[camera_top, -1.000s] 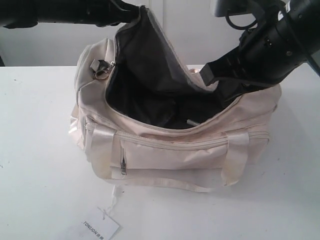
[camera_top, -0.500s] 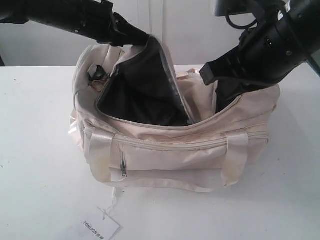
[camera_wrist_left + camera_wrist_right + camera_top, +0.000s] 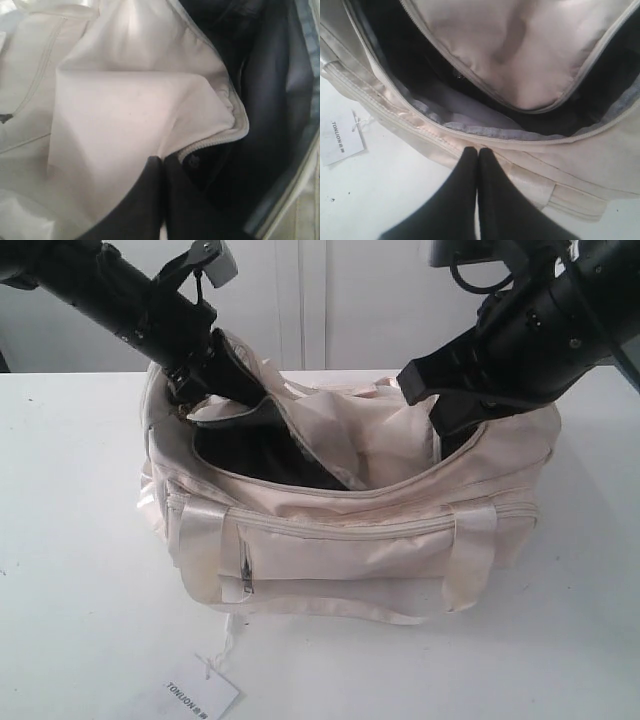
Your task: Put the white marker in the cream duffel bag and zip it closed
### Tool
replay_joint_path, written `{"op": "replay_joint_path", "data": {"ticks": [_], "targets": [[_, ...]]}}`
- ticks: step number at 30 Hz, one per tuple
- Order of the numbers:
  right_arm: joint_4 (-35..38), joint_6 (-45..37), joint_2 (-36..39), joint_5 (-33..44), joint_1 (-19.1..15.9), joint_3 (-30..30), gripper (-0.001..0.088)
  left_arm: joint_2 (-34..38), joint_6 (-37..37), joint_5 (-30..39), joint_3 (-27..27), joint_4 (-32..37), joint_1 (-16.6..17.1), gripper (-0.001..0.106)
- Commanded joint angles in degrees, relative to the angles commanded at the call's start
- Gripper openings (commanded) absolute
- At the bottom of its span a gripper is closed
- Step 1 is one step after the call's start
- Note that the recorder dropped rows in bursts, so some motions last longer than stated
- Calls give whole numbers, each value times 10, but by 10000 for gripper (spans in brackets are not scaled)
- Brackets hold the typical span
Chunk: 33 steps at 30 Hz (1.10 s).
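The cream duffel bag (image 3: pixel 340 540) stands in the middle of the white table, its top partly open onto black lining (image 3: pixel 250 455). My left gripper (image 3: pixel 222 368) comes down from the upper left and is shut on the bag's top flap; the left wrist view shows its tips (image 3: pixel 163 159) pinching the cream flap (image 3: pixel 125 100) beside the zipper teeth (image 3: pixel 205 144). Reaching in from the upper right, my right gripper (image 3: pixel 440 410) is shut, its tips (image 3: pixel 478 150) against the outside of the bag's rim (image 3: pixel 530 150) with nothing between them. The white marker is hidden.
A white paper tag (image 3: pixel 200 695) lies on the table (image 3: pixel 80 540) in front of the bag, also in the right wrist view (image 3: pixel 340 135). A white wall stands behind. The bag's shiny strap handles (image 3: pixel 200 540) hang over its front pocket.
My left gripper has come down and toward the bag's left end with the flap, folding it over the opening and hiding most of the lining and the inside. The right arm barely moved.
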Motion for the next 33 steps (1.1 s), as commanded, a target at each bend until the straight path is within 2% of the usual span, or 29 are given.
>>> {"op": "replay_joint_path", "data": {"ticks": [8,15,17,18,20,21,23,26,33], "targets": [[1,0,1,-10,0,15,0,0,0,109,0,30,0,0],[4,0,1,-8,0,15,0,0,0,109,0,28,0,13],[4,0,1,-8,0,15,0,0,0,109,0,26,0,120],[4,0,1,-8,0,15,0,0,0,109,0,20,0,228],[4,0,1,-8,0,15,0,0,0,109,0,9,0,376],[4,0,1,-9,0,15,0,0,0,109,0,5,0,409],[4,0,1,-13,0,15,0,-1,0,109,0,-19,0,446],[4,0,1,-16,0,15,0,-8,-23,109,-10,-39,0,443],[28,-1,1,-34,0,15,0,-48,-92,109,-34,-41,0,443]]}}
